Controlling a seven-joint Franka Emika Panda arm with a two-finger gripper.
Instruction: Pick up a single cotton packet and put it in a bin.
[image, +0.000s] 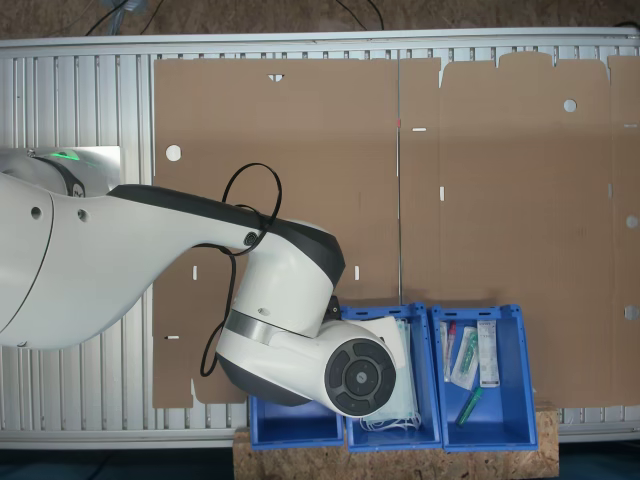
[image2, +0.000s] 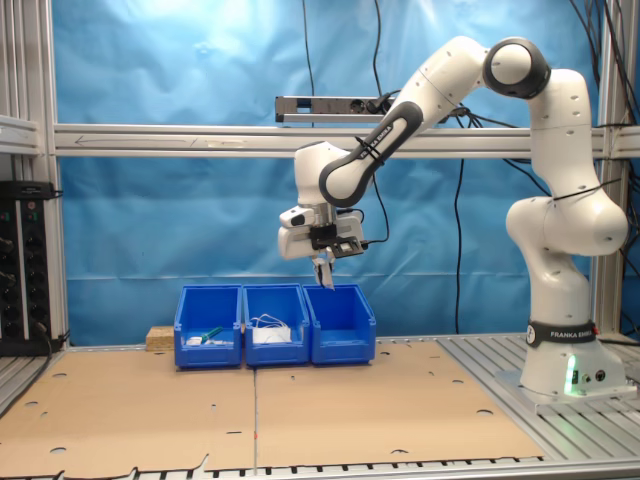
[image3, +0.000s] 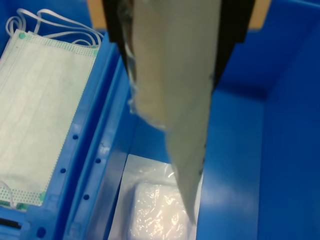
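Papery and pale, the cotton packet (image3: 172, 100) hangs edge-down from the gripper (image3: 170, 30) in the wrist view; the dark fingers (image3: 116, 30) are closed on its upper end at the top centre of the frame, with only the packet's thickness between them. Its free end tapers toward the lower centre, so it is pinched near one end only (print not legible at this angle).

Just below it, at the lower centre of the frame, a plain white pad packet (image3: 157, 210) lies on the floor of a blue bin (image3: 285, 150). The neighbouring bin holds pale green face masks (image3: 40, 115), in the left half of the frame.

In the second exterior view the gripper (image2: 325, 272) hangs just above the rim of the end bin (image2: 340, 322) of three, near mid-frame.

Risks, as I judge them:
- The dangling end could swing during any move and catch the dividing wall, leaving the packet draped over the rim.
- An end-only pinch may let it slip out early.
- If released too near the shared wall, it could flutter into the mask bin.
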